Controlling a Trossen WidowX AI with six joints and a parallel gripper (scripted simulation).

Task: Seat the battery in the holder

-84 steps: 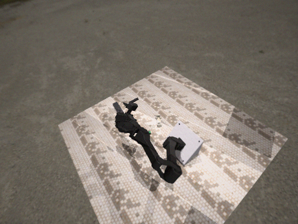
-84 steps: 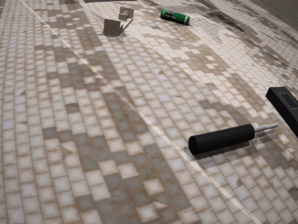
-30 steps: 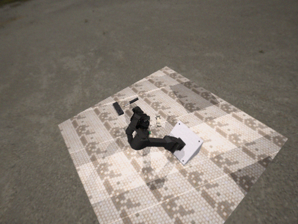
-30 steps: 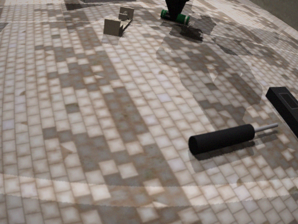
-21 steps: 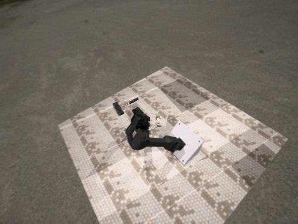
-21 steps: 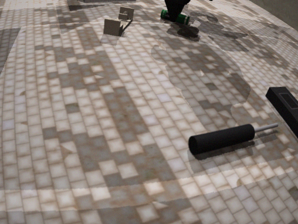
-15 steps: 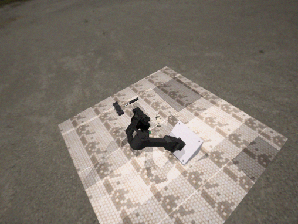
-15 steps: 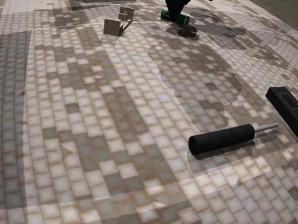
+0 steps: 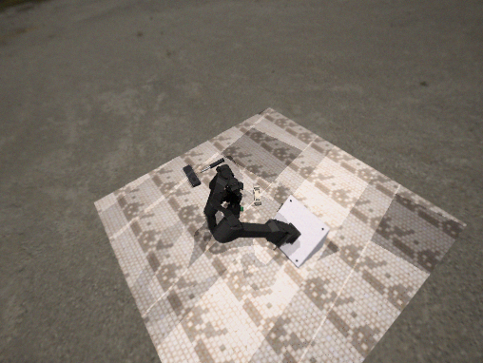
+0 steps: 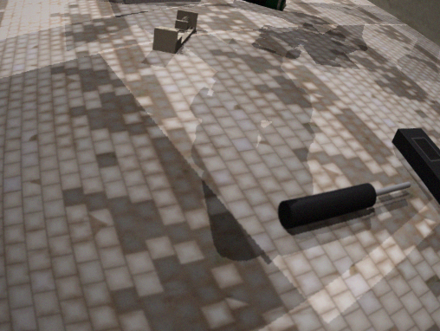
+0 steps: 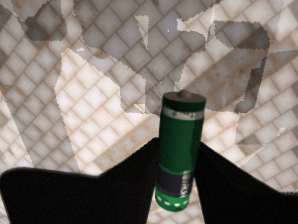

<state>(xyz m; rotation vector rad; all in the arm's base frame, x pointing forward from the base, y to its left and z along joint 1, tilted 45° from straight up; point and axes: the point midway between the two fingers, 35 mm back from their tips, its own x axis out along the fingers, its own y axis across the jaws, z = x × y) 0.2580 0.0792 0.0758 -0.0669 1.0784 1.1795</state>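
The green battery [image 11: 181,127] [image 9: 241,208] [image 10: 279,4] is between the fingers of my gripper [image 11: 176,145], which is shut on it. In the wrist view its terminal end points up the picture and its flat end is low between the fingers. In the exterior view only its lower part shows at the top edge, raised above the surface. The beige holder [image 10: 165,40] [image 9: 257,203] stands upright and empty, with a tall wall at each end. It is right of the gripper in the top view and out of the wrist view.
A black-handled screwdriver [image 9: 217,162] [image 10: 326,205] lies beyond the arm. A black box-shaped device [image 9: 191,176] [image 10: 416,149] lies beside its tip. The arm's base stands on a white plate [image 9: 309,223], right of the holder in the top view.
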